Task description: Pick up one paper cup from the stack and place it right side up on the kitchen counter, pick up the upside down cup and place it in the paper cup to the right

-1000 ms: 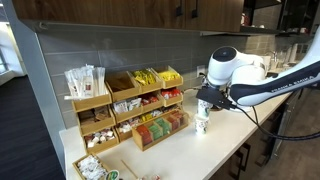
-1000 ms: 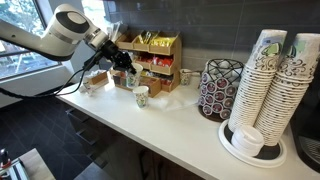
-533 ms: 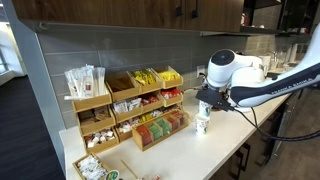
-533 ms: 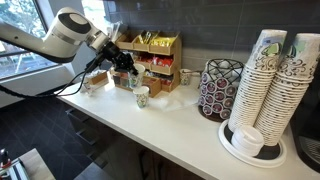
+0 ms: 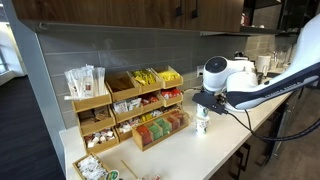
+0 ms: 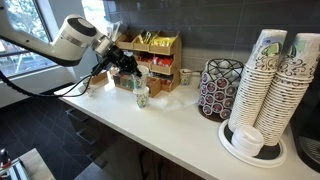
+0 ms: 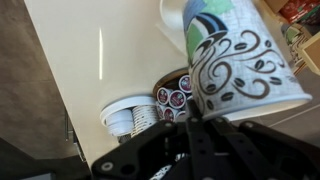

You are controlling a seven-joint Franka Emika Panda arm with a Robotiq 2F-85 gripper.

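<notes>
My gripper [image 5: 203,108] [image 6: 135,80] [image 7: 198,122] is shut on the rim of a white paper cup [image 5: 202,124] [image 6: 141,96] [image 7: 240,55] with a dark swirl pattern. The cup is right side up, low over the kitchen counter [image 5: 225,140] [image 6: 175,120] [image 7: 95,60], just in front of the snack racks. The stack [image 6: 262,85] of nested cups rises at the far end of the counter. A second small cup [image 6: 88,86] sits beyond the arm; which way up it stands I cannot tell.
Tiered wooden snack racks [image 5: 130,105] [image 6: 152,55] line the wall behind the cup. A wire carousel of coffee pods [image 6: 218,88] [image 7: 172,97] and a round tray with white lids [image 6: 250,142] [image 7: 125,115] stand next to the stack. The counter's front edge [image 6: 130,135] runs close by.
The arm's wrist and elbow have shifted a little. The gripper stays shut on the cup at about the same spot.
</notes>
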